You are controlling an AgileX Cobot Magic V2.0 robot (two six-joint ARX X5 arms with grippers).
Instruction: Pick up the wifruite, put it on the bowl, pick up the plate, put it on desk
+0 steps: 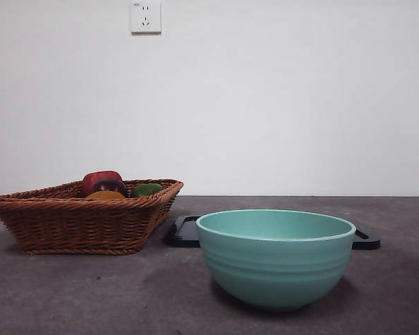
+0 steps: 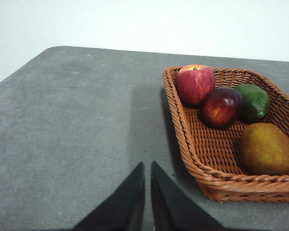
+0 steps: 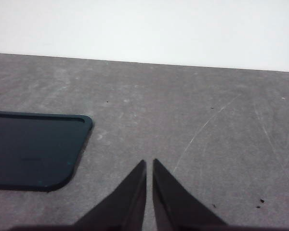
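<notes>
The wifruite (image 2: 266,149), an orange-brown fruit, lies in the brown wicker basket (image 2: 192,144) at its near end; in the front view only its top (image 1: 106,196) shows over the rim. The mint-green bowl (image 1: 275,257) stands empty at the front of the desk (image 1: 91,293). Behind it lies the plate (image 1: 185,232), a flat black tray (image 3: 33,149). My left gripper (image 2: 148,164) hovers shut over bare desk beside the basket. My right gripper (image 3: 149,161) is shut over the desk beside the plate's corner. Neither arm shows in the front view.
The basket (image 1: 84,220) sits at the left and also holds a red apple (image 2: 195,84), a dark red fruit (image 2: 220,107) and a small green fruit (image 2: 253,102). A white wall with a socket (image 1: 145,17) closes the back of the desk.
</notes>
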